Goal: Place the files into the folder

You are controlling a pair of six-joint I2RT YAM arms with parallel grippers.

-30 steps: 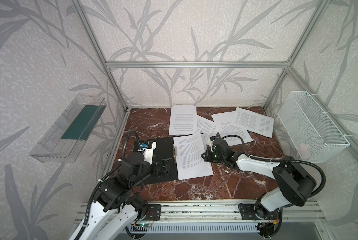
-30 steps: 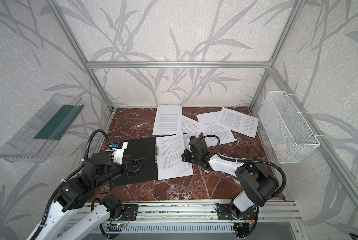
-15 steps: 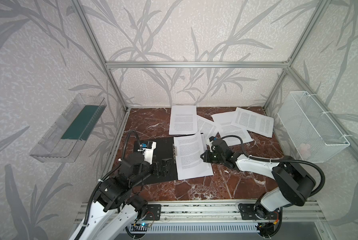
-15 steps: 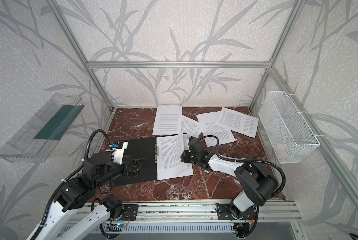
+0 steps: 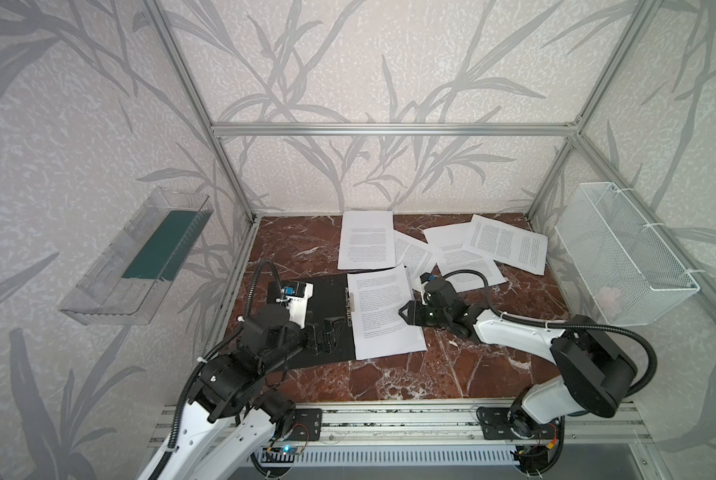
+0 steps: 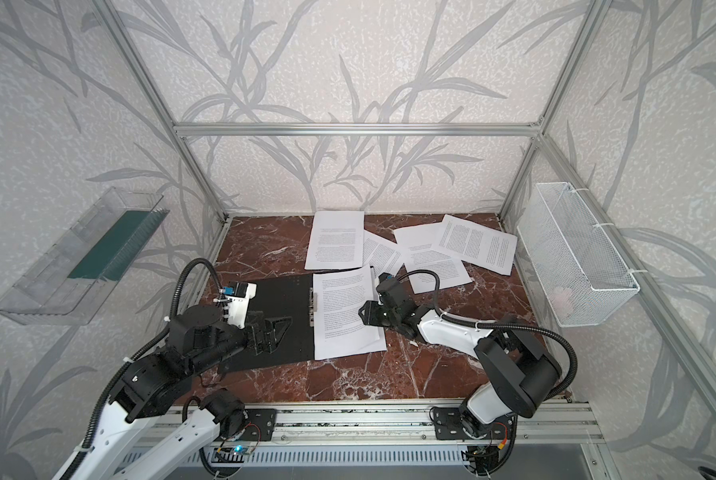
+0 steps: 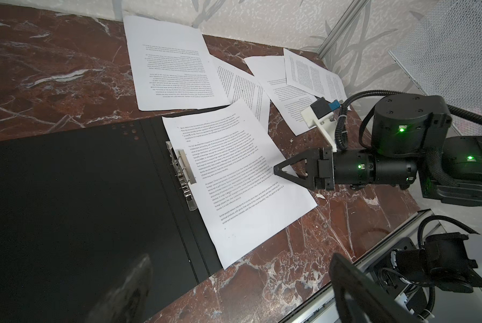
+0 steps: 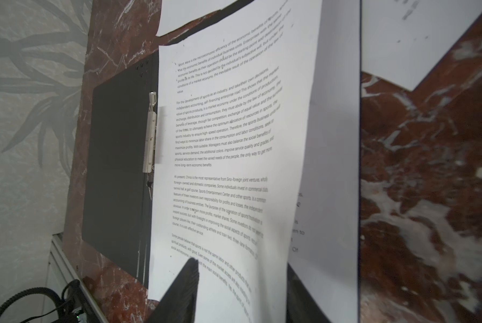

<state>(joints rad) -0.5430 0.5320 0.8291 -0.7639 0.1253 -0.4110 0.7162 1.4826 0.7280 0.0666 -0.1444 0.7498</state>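
Left wrist: files [image 7: 234, 173] beneath end effector [image 7: 275, 169]

A printed sheet [image 8: 220, 153] lies on the open black folder [image 8: 116, 167], one long edge just beside the metal clip bar [image 8: 151, 131] and the opposite edge curling up over a second sheet [image 8: 332, 167]. The right gripper [image 8: 239, 264] has its dark fingers [image 8: 182, 293] apart, and the curled edge rises between them. The red marble bench [image 8: 430, 181] shows around the folder, with more sheets [image 8: 416, 33] farther off.

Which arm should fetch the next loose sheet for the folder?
Right. The right gripper, open at the filed sheet's edge, is nearest the loose sheets; the left gripper hovers over the folder's bare flap.
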